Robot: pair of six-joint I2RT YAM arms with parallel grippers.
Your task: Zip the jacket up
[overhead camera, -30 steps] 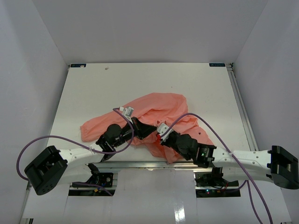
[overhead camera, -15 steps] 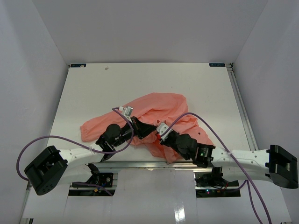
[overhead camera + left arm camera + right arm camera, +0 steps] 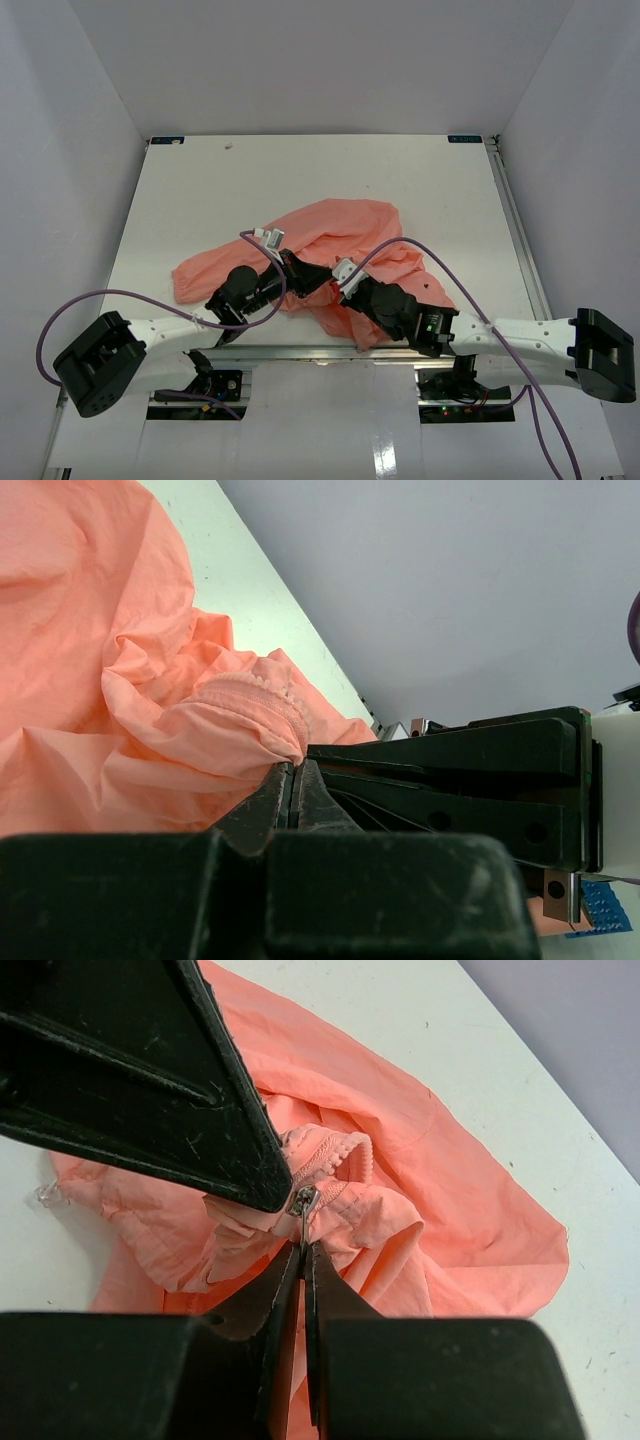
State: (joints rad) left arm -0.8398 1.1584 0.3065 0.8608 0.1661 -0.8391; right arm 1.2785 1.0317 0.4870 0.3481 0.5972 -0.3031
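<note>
Slippage is the danger: with the jacket crumpled at the near edge of the worktop, the right pincer closed on the tiny zipper pull and the left pincer clamping fabric beside it, loose cloth could jam.

One jacket, two end effectors

Both arms reach inward from the near edge of the table, low and stretched, and their wrists almost meet. The left gripper has its jaws closed on the jacket. The right gripper pinches the zipper pull.
</note>
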